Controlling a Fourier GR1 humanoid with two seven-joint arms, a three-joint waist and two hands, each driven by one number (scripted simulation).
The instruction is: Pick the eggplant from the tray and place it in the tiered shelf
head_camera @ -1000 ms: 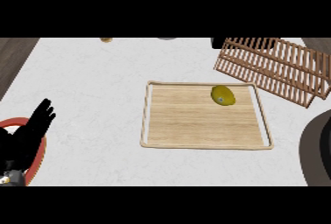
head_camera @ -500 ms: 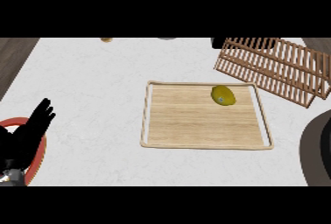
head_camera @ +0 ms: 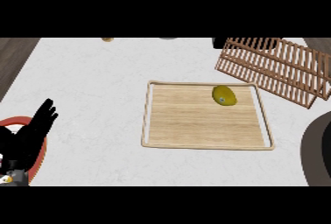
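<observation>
- On the white counter, near the middle: a square wooden tray with a low pale rim.
- Inside the tray, toward its 1 o'clock corner: a small yellow-green oval, the eggplant by the task's naming, lying just inside the far rim and apart from the right rim.
- At 2 o'clock from the tray: a slatted wooden shelf, tilted, its near corner just beside the tray's far right corner.
- At 8 o'clock of the view: left hand, black, fingers straight and slightly apart, pointing toward 1 o'clock, holding nothing, well apart from the tray.
- Under and beside that hand: the curved edge of a red-orange round thing, mostly hidden.
- At 4 o'clock, along the right edge: part of a large dark round object, cut off by the frame.
- At 12 o'clock, on the far counter edge: a small tan item and a grey one, too small to tell.
- Right hand: nowhere in view.
</observation>
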